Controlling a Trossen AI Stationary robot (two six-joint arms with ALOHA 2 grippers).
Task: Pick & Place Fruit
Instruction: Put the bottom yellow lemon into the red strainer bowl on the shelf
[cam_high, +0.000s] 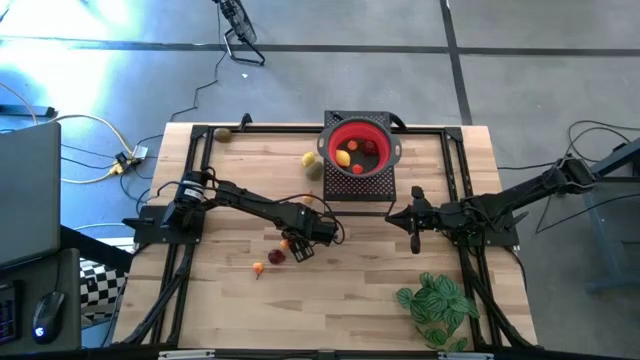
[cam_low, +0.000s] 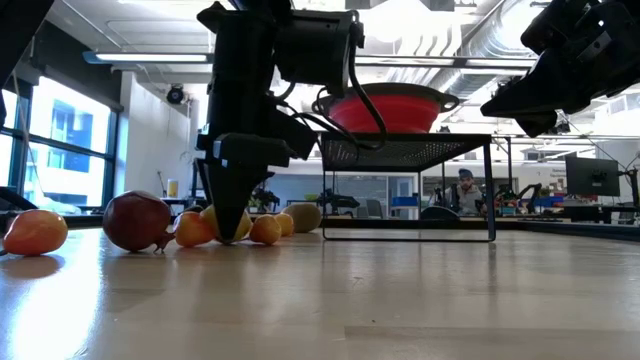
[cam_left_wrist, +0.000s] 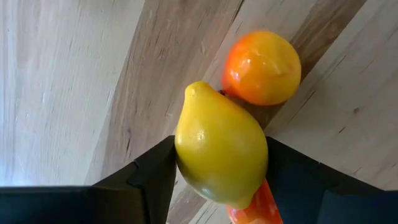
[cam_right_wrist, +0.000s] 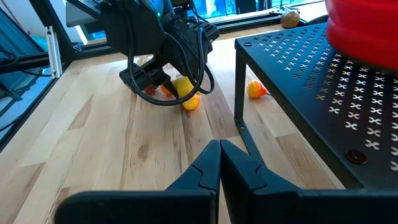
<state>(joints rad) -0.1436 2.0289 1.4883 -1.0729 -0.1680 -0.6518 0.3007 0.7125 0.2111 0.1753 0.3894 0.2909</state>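
Left gripper (cam_left_wrist: 217, 180) at mid-table, jaws closed around a yellow lemon (cam_left_wrist: 221, 146). An orange fruit (cam_left_wrist: 262, 67) touches the lemon and could be knocked rolling, or the smooth lemon could squirt free. Right gripper (cam_right_wrist: 219, 163) waits shut beside the red bowl (cam_high: 359, 146).

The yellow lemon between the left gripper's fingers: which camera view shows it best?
The left wrist view: the yellow lemon fills the frame between the left gripper's two fingers, beside an orange fruit. The right wrist view shows it small and half hidden. The low view hides most of it behind the fingers, and the high view hides it under the gripper.
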